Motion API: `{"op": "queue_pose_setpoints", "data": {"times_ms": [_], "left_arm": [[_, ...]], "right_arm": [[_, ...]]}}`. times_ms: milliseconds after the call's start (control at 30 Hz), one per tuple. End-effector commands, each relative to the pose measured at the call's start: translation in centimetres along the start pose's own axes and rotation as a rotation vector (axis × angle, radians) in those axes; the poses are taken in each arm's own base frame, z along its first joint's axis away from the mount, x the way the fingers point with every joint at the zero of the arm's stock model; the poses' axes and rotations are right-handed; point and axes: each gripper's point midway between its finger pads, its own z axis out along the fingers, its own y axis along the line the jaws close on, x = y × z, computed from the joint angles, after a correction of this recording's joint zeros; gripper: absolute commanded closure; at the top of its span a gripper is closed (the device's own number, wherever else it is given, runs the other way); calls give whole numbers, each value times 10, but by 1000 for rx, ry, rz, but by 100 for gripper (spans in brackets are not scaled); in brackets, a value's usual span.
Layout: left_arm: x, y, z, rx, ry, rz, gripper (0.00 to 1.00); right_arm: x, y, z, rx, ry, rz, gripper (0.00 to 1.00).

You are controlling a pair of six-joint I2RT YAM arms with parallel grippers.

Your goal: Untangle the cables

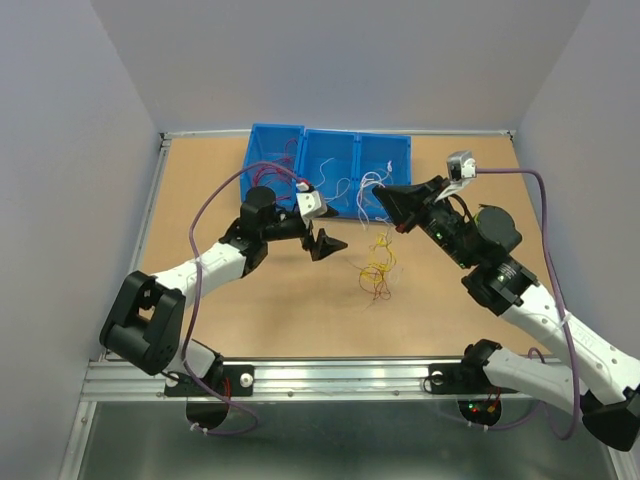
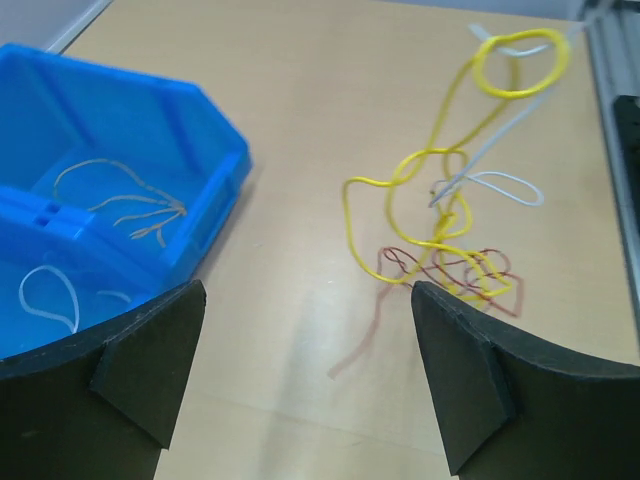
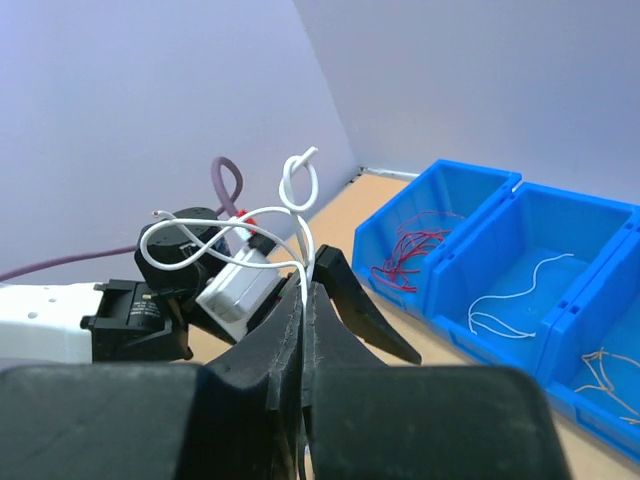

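Observation:
The cables [image 1: 377, 268] form a small tangle of yellow, red and white wire in the middle of the table. In the left wrist view a yellow cable [image 2: 440, 200] and a white cable [image 2: 500, 182] rise toward the top right, above a red cable [image 2: 450, 268] lying on the wood. My right gripper [image 1: 385, 205] is shut on the white cable [image 3: 200, 240], whose loops curl up out of the pinched tips [image 3: 305, 292]. My left gripper [image 1: 325, 230] is open just left of the tangle. Nothing sits between its fingers [image 2: 310, 370]; a red cable end lies just beyond them.
A row of blue bins [image 1: 330, 150] stands at the back of the table. One bin holds red wires [image 3: 415, 245], the middle one white wires [image 3: 510, 300], the third orange-tan wires [image 2: 130, 205]. The nearest bin's corner [image 2: 225, 170] lies close to my left finger.

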Motion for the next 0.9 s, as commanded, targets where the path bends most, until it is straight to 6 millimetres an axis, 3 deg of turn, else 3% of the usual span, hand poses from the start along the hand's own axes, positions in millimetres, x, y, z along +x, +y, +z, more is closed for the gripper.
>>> {"op": "queue_pose_setpoints", "data": {"times_ms": [0,167,333,733,867], "left_arm": [[-41,-46,-6,212,-129,152,4],[-32,-68,5,256,-119,170,4],[-13,-65,20,245,-78,149,5],[0,-62,30,256,-41,117,5],[4,-66,35,275,-31,99,5]], "right_arm": [[-47,28,2,-95,-131,19,99],[-52,33,5,-115,-137,30,100],[-67,41,4,-143,-175,42,99],[-126,60,-5,-177,-332,63,99],[-138,65,-3,-197,-365,77,99]]}}
